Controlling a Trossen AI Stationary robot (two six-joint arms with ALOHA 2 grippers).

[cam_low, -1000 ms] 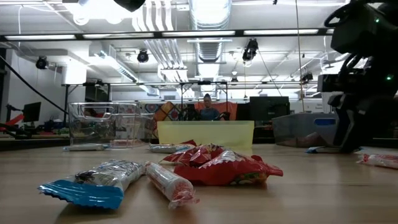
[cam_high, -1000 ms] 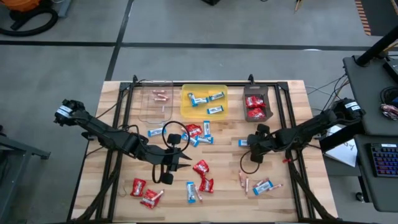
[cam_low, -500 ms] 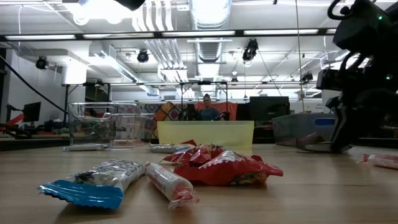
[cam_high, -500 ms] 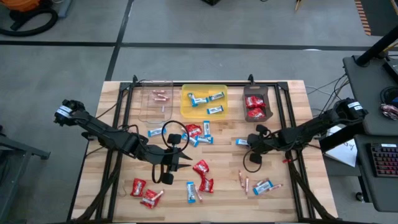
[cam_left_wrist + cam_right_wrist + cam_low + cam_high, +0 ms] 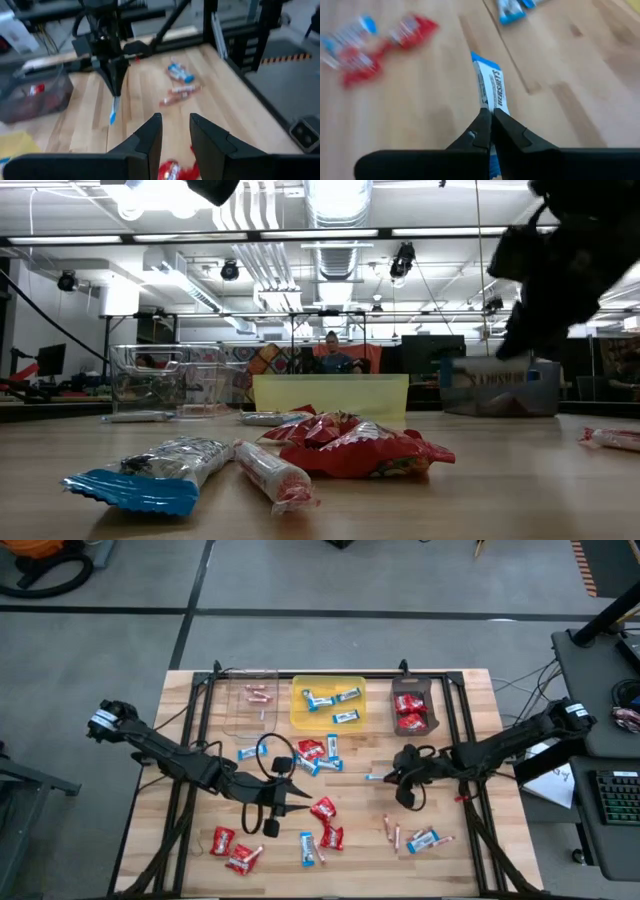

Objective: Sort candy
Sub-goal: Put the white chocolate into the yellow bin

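pale wooden planks cover the table (image 5: pixel 470 700), framed by dark rails, with a workshop room blurred beyond. the right gripper (image 5: pixel 491 116) is pinched shut on one end of a blue-and-white bar (image 5: pixel 492 90), lifted clear of the wood; in the left wrist view the bar (image 5: pixel 114 111) hangs straight down from the fingertips like a thin ribbon. from above, the right gripper (image 5: pixel 392 776) sits right of the table's middle with the bar's long axis reaching toward the centre. the yellow tray (image 5: pixel 327 716), which already holds the same blue-and-white bars, lies toward the far edge and to the left of this gripper, so the carry probably heads that way. beside it stand a clear tray (image 5: pixel 238 718) with pinkish sticks and a dark tray (image 5: pixel 412 690) with red packets. the left gripper (image 5: pixel 272 808) hovers partly open and empty near the table's middle, close to loose candy (image 5: pixel 322 809). the wrappers look glossy and crinkled; the sticks are slim.
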